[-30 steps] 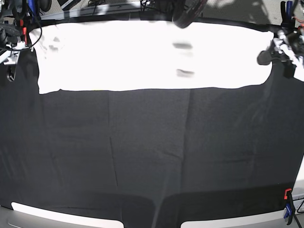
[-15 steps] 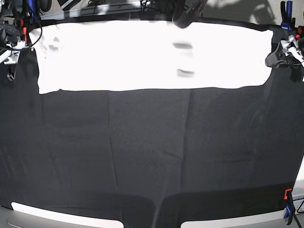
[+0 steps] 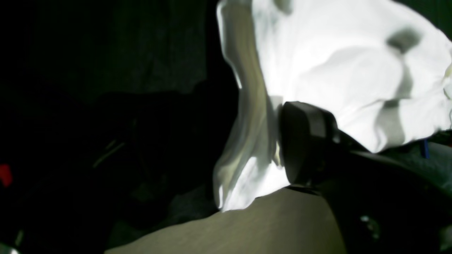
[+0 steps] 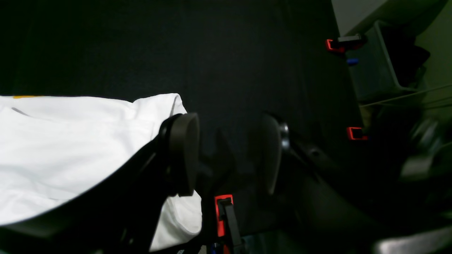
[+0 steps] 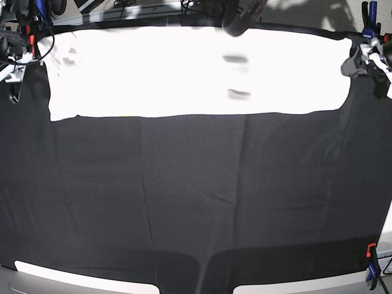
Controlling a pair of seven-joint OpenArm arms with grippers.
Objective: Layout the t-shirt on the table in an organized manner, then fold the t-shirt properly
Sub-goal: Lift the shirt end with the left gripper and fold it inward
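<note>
The white t-shirt (image 5: 184,73) lies spread flat in a wide band across the far part of the black-clothed table (image 5: 196,202), with two small grey marks near its middle. My left gripper (image 5: 361,62) hovers just off the shirt's right edge. In the left wrist view one dark finger pad (image 3: 303,141) stands free beside a loose fold of the t-shirt (image 3: 335,70); the other finger is lost in the dark. My right gripper (image 4: 227,155) is open with nothing between its fingers, and the t-shirt's corner (image 4: 70,148) lies beside and behind one finger.
Orange clamps (image 4: 355,133) hold the black cloth along the table edge, and one clamp (image 4: 222,211) sits just below the right gripper. A grey bin (image 4: 381,60) stands off the table. Another clamp (image 5: 370,266) is at the near right corner.
The left gripper has let go of the shirt's right edge and pulled back to the right and away. The shirt and the right arm have stayed put.
</note>
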